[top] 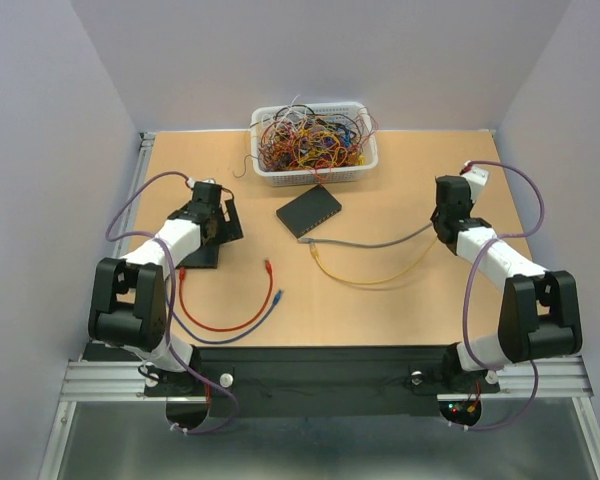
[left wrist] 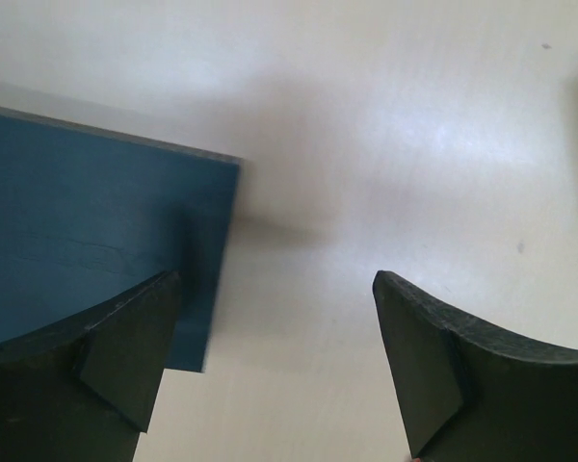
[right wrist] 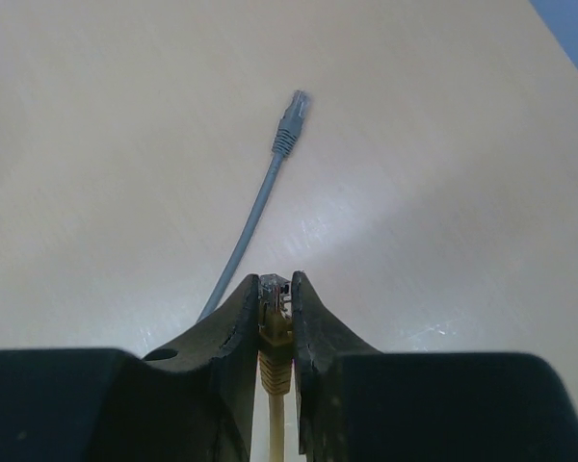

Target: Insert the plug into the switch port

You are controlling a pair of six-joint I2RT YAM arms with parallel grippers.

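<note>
- Right gripper (right wrist: 275,281): jaws closed to a narrow slit, pinching the plug (right wrist: 274,292) between them. The plug is a clear, boxy plastic connector with a ribbed yellow boot below it.
- Yellow cable (top: 380,278): runs from the right gripper in a shallow sag across the table (top: 400,170) and ends below the switch (top: 309,211).
- Switch: a flat, matte-black rectangular box lying at an angle near the table's middle, just in front of the basket (top: 365,165). Its ports are too small to make out in the top view.
- Gray cable (top: 370,243): smooth round jacket, lying flat. One end sits at the switch's near corner; whether it is seated there cannot be told.
- Gray plug (right wrist: 291,120): moulded ridged boot, resting on the table ahead of the right gripper, apart from it.
- Left gripper (left wrist: 270,361): jaws wide apart, holding nothing. The fingers (left wrist: 125,346) are dull black and curved, with a grainy surface.
- Plate (left wrist: 77,241): thin, flat and dark, with a pale straight edge, lying under the left finger.
- Basket: white slotted plastic, heaped with tangled multicoloured wires.
- Red cable (top: 225,325) and blue cable (top: 265,312): loose curves on the near left of the table.
- Table: pale, smooth wood-grain top.
</note>
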